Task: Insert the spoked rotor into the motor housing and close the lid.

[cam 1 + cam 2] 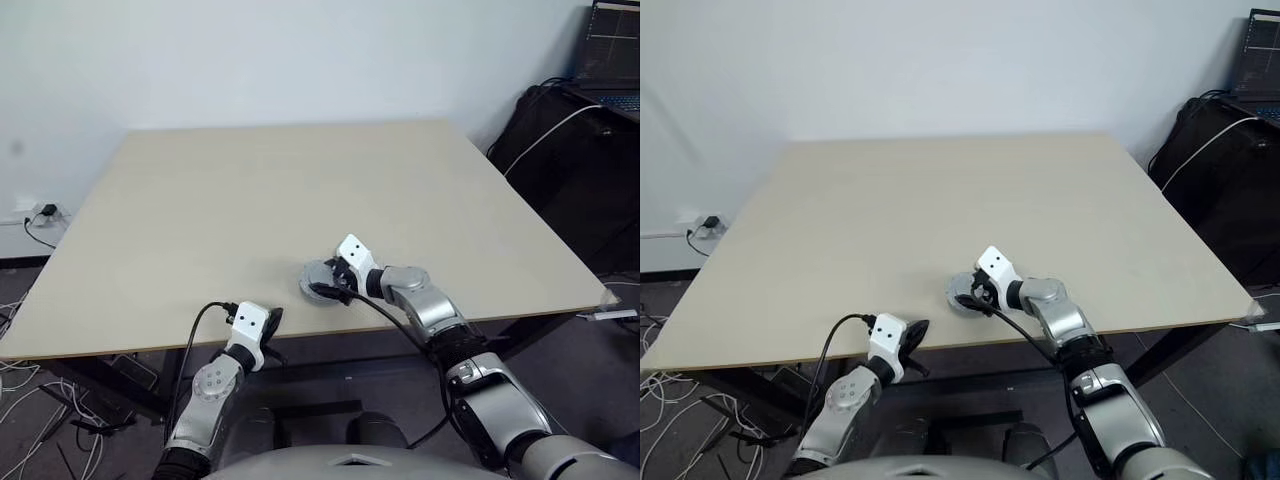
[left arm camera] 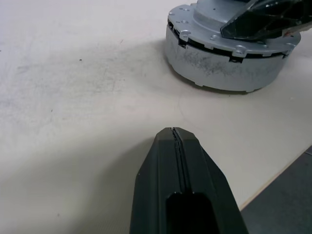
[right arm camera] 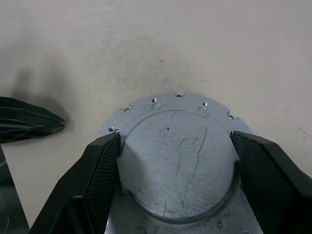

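The round grey motor housing (image 2: 222, 73) sits on the table near its front edge. The lid (image 3: 178, 161) lies flat on top of it, smooth face with raised centre up. My right gripper (image 3: 175, 139) reaches down over it, and its two fingers press against opposite sides of the lid's raised centre. My left gripper (image 2: 173, 131) is shut on nothing. It hovers low over the table's front edge, a short way to the left of the housing, pointing toward it. The spoked rotor is hidden.
The pale wooden table (image 1: 250, 200) stretches away bare behind the housing. Its front edge (image 1: 120, 345) runs just below my left gripper. A black case (image 1: 575, 170) with a laptop (image 1: 612, 55) stands off the right side. Cables (image 1: 25, 390) lie on the floor at left.
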`<act>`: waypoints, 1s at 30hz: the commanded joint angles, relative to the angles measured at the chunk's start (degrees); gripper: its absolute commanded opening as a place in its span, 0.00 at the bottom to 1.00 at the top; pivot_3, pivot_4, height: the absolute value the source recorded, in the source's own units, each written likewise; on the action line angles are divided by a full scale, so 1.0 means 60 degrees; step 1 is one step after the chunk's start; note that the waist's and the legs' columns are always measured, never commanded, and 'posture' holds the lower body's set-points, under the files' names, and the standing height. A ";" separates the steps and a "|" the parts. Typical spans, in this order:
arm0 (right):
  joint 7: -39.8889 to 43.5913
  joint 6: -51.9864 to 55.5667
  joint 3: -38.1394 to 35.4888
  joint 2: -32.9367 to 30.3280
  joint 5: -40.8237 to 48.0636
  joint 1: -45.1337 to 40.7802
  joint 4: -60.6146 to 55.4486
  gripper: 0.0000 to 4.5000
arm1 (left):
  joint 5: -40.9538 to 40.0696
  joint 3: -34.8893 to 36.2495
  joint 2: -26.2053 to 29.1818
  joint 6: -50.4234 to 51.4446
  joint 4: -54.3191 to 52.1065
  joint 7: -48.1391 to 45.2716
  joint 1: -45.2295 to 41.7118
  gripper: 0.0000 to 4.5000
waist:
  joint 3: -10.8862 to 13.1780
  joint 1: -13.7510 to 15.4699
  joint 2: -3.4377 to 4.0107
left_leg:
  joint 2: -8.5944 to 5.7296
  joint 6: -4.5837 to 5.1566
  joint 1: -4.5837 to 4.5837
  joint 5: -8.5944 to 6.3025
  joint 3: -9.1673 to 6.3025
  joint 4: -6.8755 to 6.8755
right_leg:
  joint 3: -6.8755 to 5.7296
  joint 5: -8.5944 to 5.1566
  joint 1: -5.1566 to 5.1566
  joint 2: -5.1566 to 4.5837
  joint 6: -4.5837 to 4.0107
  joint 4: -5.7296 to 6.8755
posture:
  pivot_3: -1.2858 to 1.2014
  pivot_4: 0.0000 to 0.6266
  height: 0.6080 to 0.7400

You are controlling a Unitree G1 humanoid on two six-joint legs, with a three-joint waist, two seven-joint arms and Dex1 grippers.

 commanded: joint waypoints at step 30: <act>-0.0158 0.0716 0.0163 -0.0148 -0.0391 -0.0430 -0.0138 0.73 | -0.0715 -0.0284 -0.0096 0.1841 -0.5302 0.0162 -0.0323 0.00 | -0.0010 -0.0004 0.0007 | 0.0054 -0.0009 0.0045 0.0004 0.0103 0.0001 | -0.0125 0.0041 -0.0001 -0.0101 0.0007 -0.0009 | 0.52 0.00 1.00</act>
